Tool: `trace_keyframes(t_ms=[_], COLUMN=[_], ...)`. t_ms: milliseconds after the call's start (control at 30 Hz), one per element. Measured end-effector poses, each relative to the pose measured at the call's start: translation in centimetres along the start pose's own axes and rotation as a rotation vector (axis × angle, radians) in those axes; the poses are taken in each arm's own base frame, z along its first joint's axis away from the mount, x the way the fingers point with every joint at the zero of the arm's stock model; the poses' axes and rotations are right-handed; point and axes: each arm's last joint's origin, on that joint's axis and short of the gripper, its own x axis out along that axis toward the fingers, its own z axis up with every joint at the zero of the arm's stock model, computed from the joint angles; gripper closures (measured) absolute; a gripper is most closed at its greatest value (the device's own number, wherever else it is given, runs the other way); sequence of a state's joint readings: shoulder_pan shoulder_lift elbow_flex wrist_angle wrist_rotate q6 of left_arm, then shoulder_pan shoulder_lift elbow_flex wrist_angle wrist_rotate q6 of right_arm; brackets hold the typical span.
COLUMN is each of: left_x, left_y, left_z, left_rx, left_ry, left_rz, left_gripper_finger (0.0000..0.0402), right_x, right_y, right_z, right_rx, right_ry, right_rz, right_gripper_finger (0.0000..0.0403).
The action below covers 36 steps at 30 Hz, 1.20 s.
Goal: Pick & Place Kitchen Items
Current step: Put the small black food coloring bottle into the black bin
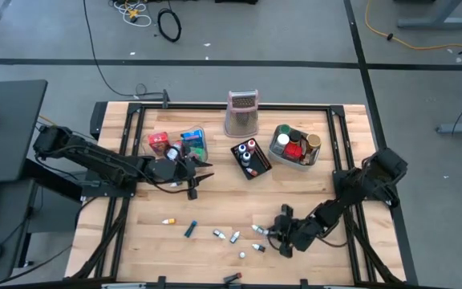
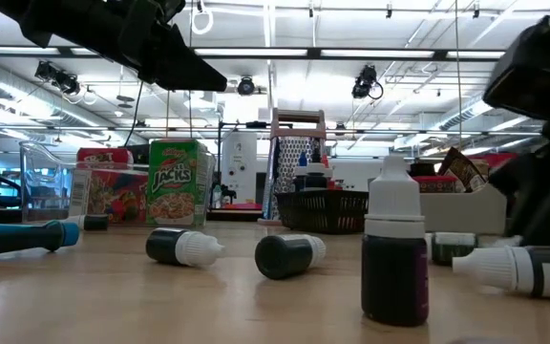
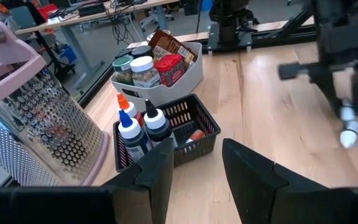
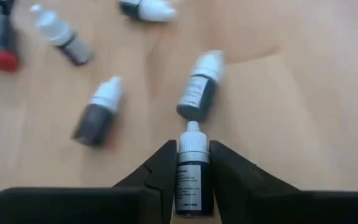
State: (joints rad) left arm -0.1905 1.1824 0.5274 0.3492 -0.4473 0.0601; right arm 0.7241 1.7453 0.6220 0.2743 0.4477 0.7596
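Observation:
Several tiny dark vials with white caps lie scattered on the wooden table near its near edge [image 1: 235, 237], and one stands upright [image 2: 394, 258]. My right gripper [image 1: 283, 233] is low among them, shut on one vial [image 4: 193, 174]. A second vial [image 4: 199, 93] lies just ahead of its cap. My left gripper [image 3: 194, 168] is open and holds nothing. It hovers left of the black mesh basket [image 1: 251, 158], which holds bottles [image 3: 157, 124]. Red and green packets [image 1: 179, 144] stand behind the left gripper. My right gripper pinches the vial's dark body [image 4: 193, 183] between its two fingers, just behind the white cap [image 4: 191, 146]. The fingers come in low from the table's right side and lie along the vial, whose cap points away from the wrist. Whether it rests on the table I cannot tell.
A grey bin [image 1: 295, 147] with cans and a packet sits right of the basket. A tall metal grater with a pink handle [image 1: 242, 112] stands at the far edge. A blue marker [image 1: 191, 229] and a white-tipped orange vial [image 1: 167, 221] lie toward the near left. Bare wood lies at the table's middle.

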Motion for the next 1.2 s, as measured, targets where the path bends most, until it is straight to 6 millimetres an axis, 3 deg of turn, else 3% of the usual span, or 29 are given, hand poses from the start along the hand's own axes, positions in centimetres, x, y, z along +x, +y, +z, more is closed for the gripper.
trace_keyframes(t_ms=[200, 333, 467, 600, 867, 1200], left_x=[0.0, 0.0, 0.0, 0.0, 0.0, 0.0], left_y=[0.0, 0.0, 0.0, 0.0, -0.1, -0.1], left_z=[0.0, 0.0, 0.0, 0.0, 0.1, 0.1], left_rx=[0.0, 0.008, 0.009, 0.009, 0.001, -0.003], left_ry=[-0.001, -0.001, -0.003, -0.004, -0.009, -0.007], left_rz=[0.0, 0.0, 0.0, -0.009, -0.024, -0.023], left_gripper_finger=[0.0254, 0.0254, 0.0254, 0.0254, 0.0254, 0.0254], right_x=[-3.5, -5.4, -5.8, -5.0, -2.6, -0.1], right_y=[-2.7, -4.6, -6.7, -9.0, -13.7, -16.2], right_z=[3.3, 6.4, 10.1, 12.2, 12.4, 11.5], right_rx=[-0.014, -0.048, -0.048, -0.065, 0.036, 0.071], right_ry=[-0.021, -0.223, -0.416, -0.442, -0.318, -0.208], right_rz=[-0.184, -0.365, -0.517, -0.517, -0.561, -0.558], right_gripper_finger=[0.0324, 0.0322, 0.0316, 0.0315, 0.0313, 0.026])
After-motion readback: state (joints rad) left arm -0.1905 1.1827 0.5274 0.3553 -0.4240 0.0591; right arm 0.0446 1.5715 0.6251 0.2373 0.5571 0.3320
